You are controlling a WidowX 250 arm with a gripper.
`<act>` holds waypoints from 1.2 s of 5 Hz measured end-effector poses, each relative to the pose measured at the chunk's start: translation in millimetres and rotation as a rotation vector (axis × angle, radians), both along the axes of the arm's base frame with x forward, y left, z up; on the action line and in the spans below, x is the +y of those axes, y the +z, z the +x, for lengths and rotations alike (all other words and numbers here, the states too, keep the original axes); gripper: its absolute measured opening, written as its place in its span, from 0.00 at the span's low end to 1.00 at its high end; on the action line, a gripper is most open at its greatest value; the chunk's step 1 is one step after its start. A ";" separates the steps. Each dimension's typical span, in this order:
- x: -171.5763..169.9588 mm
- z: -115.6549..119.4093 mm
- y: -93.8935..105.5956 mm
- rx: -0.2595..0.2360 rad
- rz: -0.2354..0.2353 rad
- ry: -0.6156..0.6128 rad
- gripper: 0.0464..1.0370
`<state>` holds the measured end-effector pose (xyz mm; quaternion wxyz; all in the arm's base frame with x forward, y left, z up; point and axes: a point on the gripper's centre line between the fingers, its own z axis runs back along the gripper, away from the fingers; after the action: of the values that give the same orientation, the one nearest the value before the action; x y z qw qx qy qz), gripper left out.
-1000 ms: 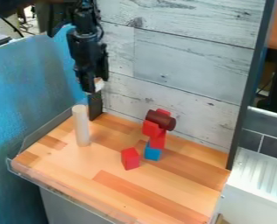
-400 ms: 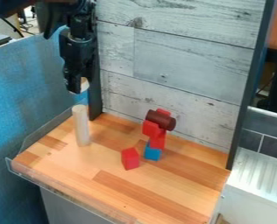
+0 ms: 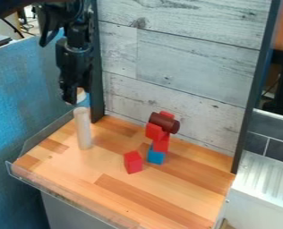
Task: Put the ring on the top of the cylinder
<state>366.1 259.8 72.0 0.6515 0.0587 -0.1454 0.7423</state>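
At the upper left, the black gripper [image 3: 74,97] hangs just above the top of the pale wooden cylinder. It is shut on the ring [image 3: 81,96], a small light wooden piece partly hidden by the black fingers. The cylinder [image 3: 83,129] stands upright on the left part of the wooden surface. The ring is close over the cylinder's upper end; whether the two touch, I cannot tell.
Right of the cylinder, a stack of red blocks [image 3: 160,142] rests on a blue block [image 3: 156,155], with a dark red cylinder [image 3: 164,123] across it. A loose red block [image 3: 133,162] lies in front. A clear rim [image 3: 66,202] edges the wooden surface.
The gripper has moved left and down with the ring, from above and right of the cylinder to just over its top. The blocks and cylinder have stayed put.
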 end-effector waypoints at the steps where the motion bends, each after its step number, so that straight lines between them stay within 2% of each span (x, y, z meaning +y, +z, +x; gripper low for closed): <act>1: -1.1 -6.8 -15.8 0.019 0.022 -0.010 0.71; 3: -9.8 -3.9 -27.0 0.010 0.061 -0.052 0.71; 4: -12.7 -1.5 -26.8 -0.003 0.051 -0.058 0.71; 6: -25.6 1.7 -27.6 0.012 0.012 -0.070 0.71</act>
<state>367.8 234.2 44.4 0.6775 0.0619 -0.1482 0.7177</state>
